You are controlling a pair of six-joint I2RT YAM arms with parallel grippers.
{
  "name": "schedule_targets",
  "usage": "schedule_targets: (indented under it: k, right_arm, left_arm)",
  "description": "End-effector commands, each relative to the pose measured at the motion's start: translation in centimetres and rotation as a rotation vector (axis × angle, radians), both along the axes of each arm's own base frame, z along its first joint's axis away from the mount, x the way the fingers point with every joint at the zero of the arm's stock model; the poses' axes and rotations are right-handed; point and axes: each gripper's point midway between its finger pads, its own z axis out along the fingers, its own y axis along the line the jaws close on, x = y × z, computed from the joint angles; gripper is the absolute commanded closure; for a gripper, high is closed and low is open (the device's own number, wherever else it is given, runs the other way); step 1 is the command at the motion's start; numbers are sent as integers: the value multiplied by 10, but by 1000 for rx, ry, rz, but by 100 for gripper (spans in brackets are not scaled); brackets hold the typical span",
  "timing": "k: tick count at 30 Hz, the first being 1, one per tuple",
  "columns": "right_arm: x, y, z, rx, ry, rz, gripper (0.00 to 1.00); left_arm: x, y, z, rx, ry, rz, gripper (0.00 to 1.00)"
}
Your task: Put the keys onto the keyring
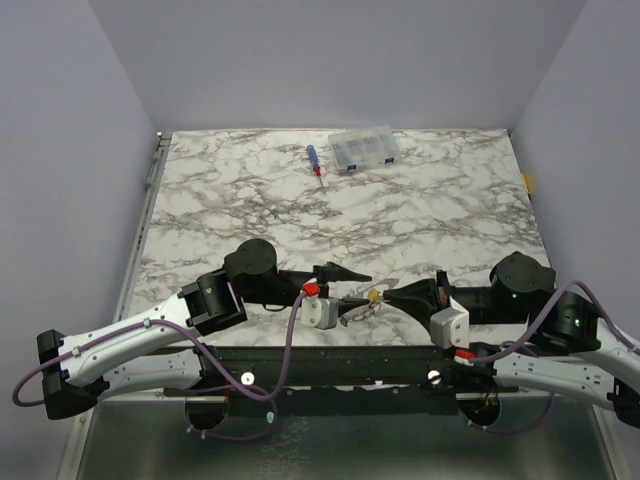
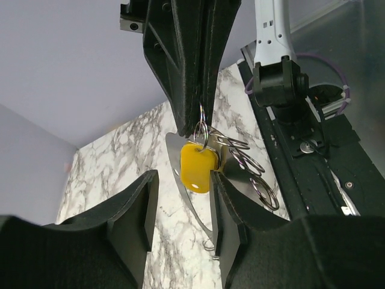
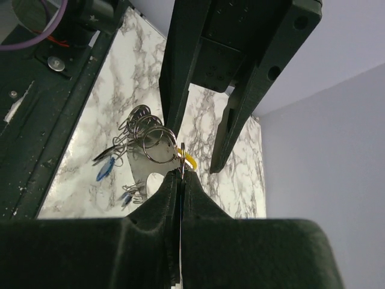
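Nearest, in the L wrist view, the left gripper [image 2: 183, 180] is seen w/ jaws part-open, one finger each side of the yellow-headed key [image 2: 197, 167]. A gap shows on one side, contact on the other can't be told, and nothing is gripped by it. The key is hung from a small wire ring [image 2: 201, 127], which is pinched at the tip of the right gripper [image 2: 200, 111], jaws fully closed on it; the same pinch is seen edge-on in the R wrist view. Just beside and behind the key, the keyring [image 2: 234, 158] is seen as a flat grey metal piece w/ several wire loops bunched on it. Two blue-headed keys [image 3: 105, 170] are seen by the loops, opposite the yellow one. From above, the bundle is seen betw. the two gripper tips, over the near edge of the marble-pattern table [image 1: 230, 200]. Far back, well apart from all this, a blue-and-red-handled screwdriver [image 1: 314, 162] is laid beside a clear compartment box [image 1: 366, 149]
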Motion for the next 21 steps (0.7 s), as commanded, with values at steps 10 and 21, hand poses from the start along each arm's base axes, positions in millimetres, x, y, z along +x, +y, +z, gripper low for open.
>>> schedule_targets:
  k: [10, 21]
  right_arm:
    - [-10, 9, 25, 72, -37, 79, 100]
    - [-8, 11, 32, 89, -44, 73, 100]
  left_arm:
    - [-17, -2, 10, -16, -11, -101, 57]
    - [-28, -7, -2, 15, 32, -170, 45]
